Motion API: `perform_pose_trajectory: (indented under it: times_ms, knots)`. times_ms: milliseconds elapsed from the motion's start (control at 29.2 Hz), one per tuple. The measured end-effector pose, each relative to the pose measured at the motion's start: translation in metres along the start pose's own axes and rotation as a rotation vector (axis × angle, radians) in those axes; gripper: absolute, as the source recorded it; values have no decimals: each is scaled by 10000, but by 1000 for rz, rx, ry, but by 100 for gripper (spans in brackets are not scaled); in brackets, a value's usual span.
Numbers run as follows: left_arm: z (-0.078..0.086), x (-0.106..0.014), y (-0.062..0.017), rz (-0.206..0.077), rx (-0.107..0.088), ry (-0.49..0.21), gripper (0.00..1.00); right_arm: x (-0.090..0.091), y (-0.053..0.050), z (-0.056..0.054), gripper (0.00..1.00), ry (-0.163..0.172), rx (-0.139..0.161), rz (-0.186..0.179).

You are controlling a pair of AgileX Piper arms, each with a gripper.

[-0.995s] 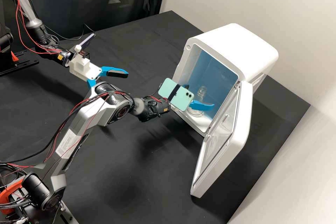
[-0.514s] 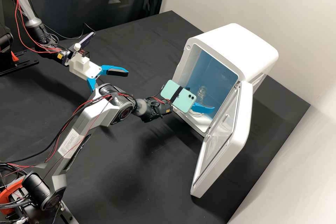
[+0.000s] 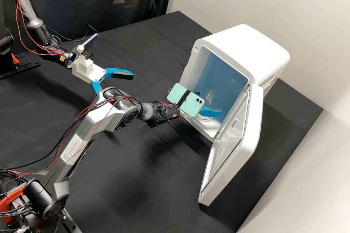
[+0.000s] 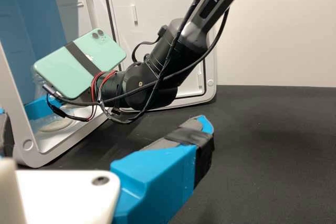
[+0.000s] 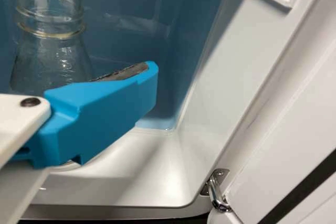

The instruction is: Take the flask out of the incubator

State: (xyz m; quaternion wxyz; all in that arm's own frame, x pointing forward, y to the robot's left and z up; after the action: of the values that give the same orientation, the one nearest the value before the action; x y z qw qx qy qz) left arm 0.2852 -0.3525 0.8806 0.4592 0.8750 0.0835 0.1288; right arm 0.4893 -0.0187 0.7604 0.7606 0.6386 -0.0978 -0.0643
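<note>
The white incubator (image 3: 251, 49) stands at the bench's right side, its door (image 3: 233, 145) swung open and its inside blue. A clear glass flask (image 3: 210, 95) stands upright on its floor. My right gripper (image 3: 208, 102) is inside the chamber, closed, with a finger on either side of the flask. In the right wrist view one blue finger (image 5: 105, 103) lies close beside the flask (image 5: 47, 40); contact is not clear. My left gripper (image 3: 113, 83) hovers open over the bench left of the incubator, holding nothing; one of its fingers (image 4: 173, 161) points at the right arm.
A mint-green phone (image 3: 185, 99) is strapped to the right arm's wrist at the incubator's mouth. The door hinge (image 5: 212, 187) lies close to the right finger. The black bench (image 3: 153, 174) stretches open in front. Dark curtains hang at the back left.
The right gripper has pushed a little deeper into the incubator, bringing its fingers alongside the flask. The left gripper rose slightly and has since kept still.
</note>
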Motion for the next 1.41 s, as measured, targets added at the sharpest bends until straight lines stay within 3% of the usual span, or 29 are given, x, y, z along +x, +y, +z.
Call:
perform_pose_trajectory:
  times_ms: [377,1029,1303,1406]
  knots:
    - [0,0,0,0,0,0,100,16,-92,70,0,-20,-5,-33]
    - [0,0,0,0,0,0,100,16,-92,70,0,-20,2,-33]
    - [0,0,0,0,0,0,100,21,-85,79,0,-16,74,-35]
    - [0,0,0,0,0,0,100,16,-82,92,0,0,103,-50]
